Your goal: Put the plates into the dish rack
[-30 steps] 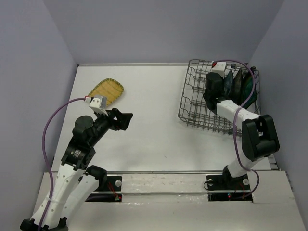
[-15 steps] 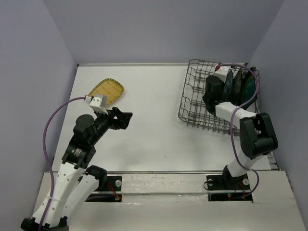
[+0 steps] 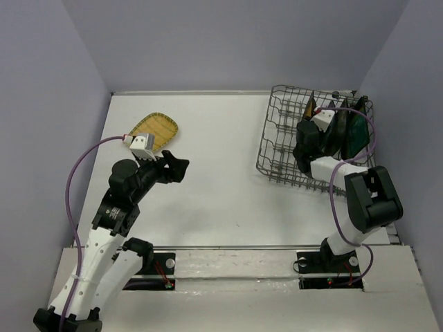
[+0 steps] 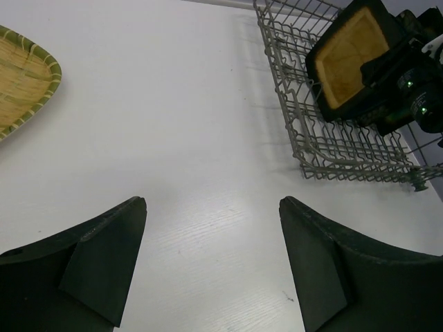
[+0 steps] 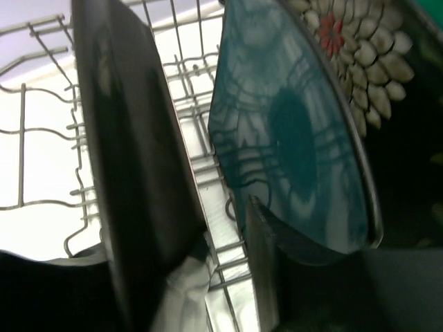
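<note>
Overhead, right jaws standing apart astride amber plate [image 4: 349,59] in dish rack [image 3: 277,149] at two o'clock, left jaws gaping wide, gridded plate [image 3: 156,129] lying at ten o'clock.

Overhead and left-wrist views share the dish rack [image 3: 277,142]; right wrist peers inside.

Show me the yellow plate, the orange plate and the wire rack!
yellow plate [image 3: 154,129]: top view, middle of its gridded face.
orange plate [image 4: 349,47]: left wrist view, middle of its amber face.
wire rack [image 3: 275,135]: top view, bare wires of its left part.
</note>
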{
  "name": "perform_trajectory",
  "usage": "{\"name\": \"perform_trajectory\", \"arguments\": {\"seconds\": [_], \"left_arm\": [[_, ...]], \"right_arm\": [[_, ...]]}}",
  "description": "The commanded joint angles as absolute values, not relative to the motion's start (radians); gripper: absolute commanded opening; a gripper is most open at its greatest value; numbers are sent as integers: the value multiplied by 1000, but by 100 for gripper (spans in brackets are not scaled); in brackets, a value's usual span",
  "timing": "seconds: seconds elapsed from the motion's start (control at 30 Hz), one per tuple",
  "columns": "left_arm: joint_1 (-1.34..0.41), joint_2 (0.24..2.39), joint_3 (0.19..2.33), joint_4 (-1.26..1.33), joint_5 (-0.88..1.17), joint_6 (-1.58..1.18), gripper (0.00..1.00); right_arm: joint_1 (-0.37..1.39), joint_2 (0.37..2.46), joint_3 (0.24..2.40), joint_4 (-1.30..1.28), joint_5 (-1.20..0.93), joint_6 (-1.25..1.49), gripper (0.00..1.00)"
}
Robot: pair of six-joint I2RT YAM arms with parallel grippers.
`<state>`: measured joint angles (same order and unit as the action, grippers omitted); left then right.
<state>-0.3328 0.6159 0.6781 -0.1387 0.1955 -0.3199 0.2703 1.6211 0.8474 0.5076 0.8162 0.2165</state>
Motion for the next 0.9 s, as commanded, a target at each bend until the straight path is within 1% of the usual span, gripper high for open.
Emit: {"name": "perform_trajectory", "arguments": {"seconds": [0.0,0.1,0.13,0.17,0.3,0.5,0.7,0.87], "left_arm": [[-319,626,680,-90,204,-316,88],[-310,632,680,-87,201,-319,88],[-308,635,680,-86,201,-319,88],[-307,644,680,-84,201,-319,88],[-293,673,684,-87,195,-321,88],[-273,698,686,-87,172,-337,88],[-261,715,706,-87,131,-364,88],[-259,773,759,-69,74,-393,88]], "right_arm": [[273,1563,827,545,798,276,56],[273,1539,830,511,790,284,65],[273,1529,833,502,787,284,71],[273,1520,841,479,784,287,74],[273,1445,862,411,758,293,83],[273,1296,885,272,672,336,90],[273,1125,881,134,479,449,92],[273,979,815,107,283,560,93]]}}
